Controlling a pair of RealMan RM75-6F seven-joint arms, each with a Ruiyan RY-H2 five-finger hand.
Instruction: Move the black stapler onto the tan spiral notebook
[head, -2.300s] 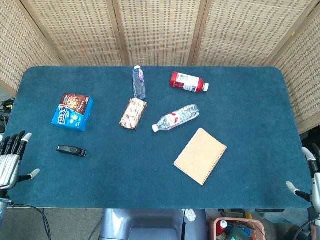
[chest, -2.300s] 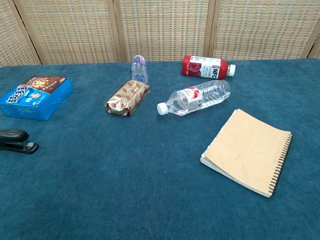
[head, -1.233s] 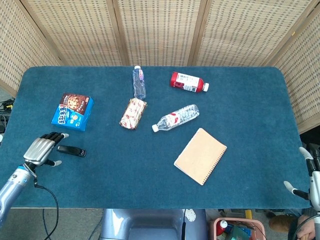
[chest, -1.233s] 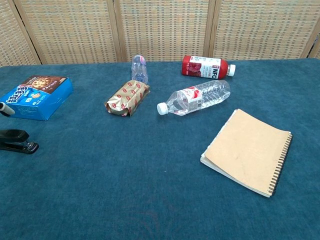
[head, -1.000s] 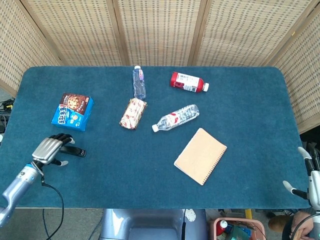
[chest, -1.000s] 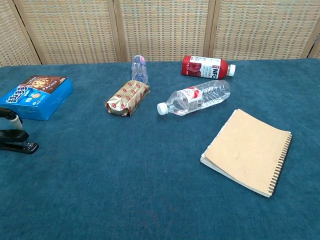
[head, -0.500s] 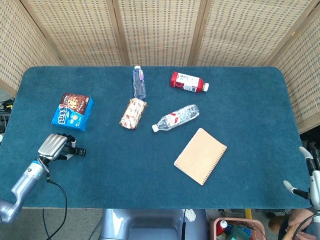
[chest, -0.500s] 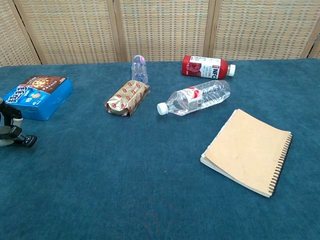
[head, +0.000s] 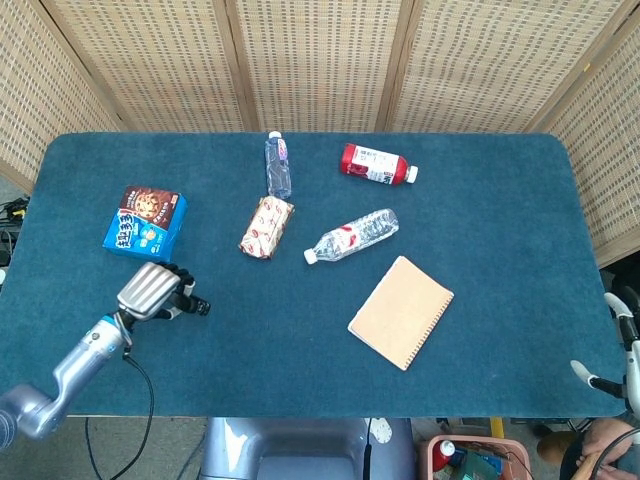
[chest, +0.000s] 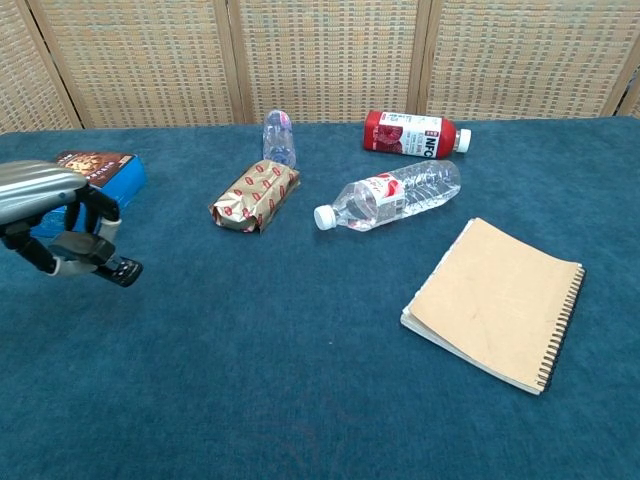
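My left hand (head: 152, 290) grips the black stapler (head: 196, 305) at the table's front left, and the stapler's end sticks out to the right of the fingers. In the chest view the same left hand (chest: 45, 215) carries the stapler (chest: 118, 269) above the cloth. The tan spiral notebook (head: 401, 311) lies flat at the front right of centre, also seen as the notebook (chest: 495, 301) with its wire spine on the right. My right hand (head: 618, 355) shows only partly at the lower right edge, fingers apart, holding nothing.
A blue cookie box (head: 146, 222) lies behind my left hand. A wrapped snack bar (head: 267, 227), a clear water bottle (head: 351, 236), a small upright-lying bottle (head: 278, 165) and a red bottle (head: 377, 164) lie across the middle and back of the blue table (head: 500, 220).
My left hand closed on the stapler, lifted it off the cloth and carried it to the right, towards the table's middle. The right hand has stayed put.
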